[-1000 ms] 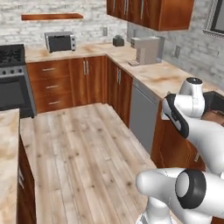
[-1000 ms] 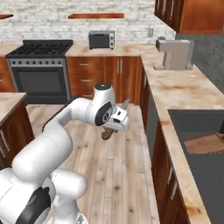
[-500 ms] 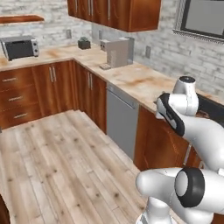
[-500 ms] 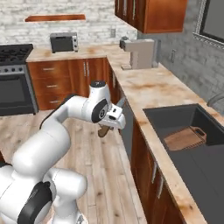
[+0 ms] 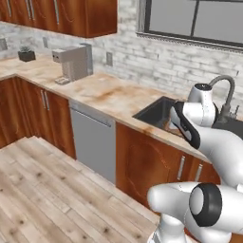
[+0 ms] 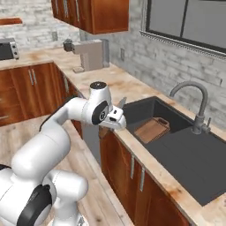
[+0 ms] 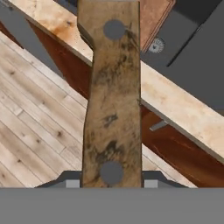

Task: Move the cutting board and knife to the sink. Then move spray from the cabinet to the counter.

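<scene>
One knife handle (image 7: 112,100) clamped in hand (image 7: 112,183).

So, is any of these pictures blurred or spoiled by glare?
Left base view: soft all over, no glare, even flat light on the beige blotched stone counter. Right base view: equally soft; the brown wooden cutting board in the dark grey sink stays readable. Hand view: the worn wooden knife handle looks smeared up close.

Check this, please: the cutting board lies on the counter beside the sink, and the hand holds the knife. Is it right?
Not quite: the cutting board lies inside the sink, not on the counter, as the right base view shows. The hand holds the knife.
</scene>
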### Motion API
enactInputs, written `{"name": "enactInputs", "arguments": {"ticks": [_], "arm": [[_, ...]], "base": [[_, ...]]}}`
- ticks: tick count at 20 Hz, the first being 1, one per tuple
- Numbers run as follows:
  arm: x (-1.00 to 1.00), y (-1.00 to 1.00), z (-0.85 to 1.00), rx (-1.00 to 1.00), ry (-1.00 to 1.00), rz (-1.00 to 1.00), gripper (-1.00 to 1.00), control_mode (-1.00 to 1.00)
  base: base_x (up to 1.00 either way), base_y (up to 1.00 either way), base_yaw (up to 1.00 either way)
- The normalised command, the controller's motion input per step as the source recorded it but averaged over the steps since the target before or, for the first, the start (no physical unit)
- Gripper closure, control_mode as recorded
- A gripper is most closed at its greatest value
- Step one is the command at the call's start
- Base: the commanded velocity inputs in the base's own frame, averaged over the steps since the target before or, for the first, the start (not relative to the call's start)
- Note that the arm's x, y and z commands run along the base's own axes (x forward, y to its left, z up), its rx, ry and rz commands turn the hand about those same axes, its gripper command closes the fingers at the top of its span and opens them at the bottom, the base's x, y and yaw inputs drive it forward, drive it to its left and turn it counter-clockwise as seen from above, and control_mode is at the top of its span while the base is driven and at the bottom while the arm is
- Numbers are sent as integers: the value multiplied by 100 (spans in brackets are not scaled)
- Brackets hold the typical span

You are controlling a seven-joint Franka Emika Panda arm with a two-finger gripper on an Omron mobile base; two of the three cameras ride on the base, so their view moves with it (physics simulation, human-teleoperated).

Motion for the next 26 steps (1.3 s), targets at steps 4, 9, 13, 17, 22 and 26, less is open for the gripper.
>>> {"name": "enactInputs", "arguments": {"ticks": [4, 9, 13, 17, 22, 26], "arm": [[0, 0, 0, 0, 0, 0, 100, 100], [0, 0, 0, 0, 0, 0, 100, 100], [0, 0, 0, 0, 0, 0, 100, 100], [0, 0, 0, 0, 0, 0, 100, 100], [0, 0, 0, 0, 0, 0, 100, 100], [0, 0, 0, 0, 0, 0, 100, 100]], "base": [[58, 36, -51], [63, 40, -44], [59, 44, -41], [57, 41, -47], [54, 41, -50], [60, 44, -40]]}}
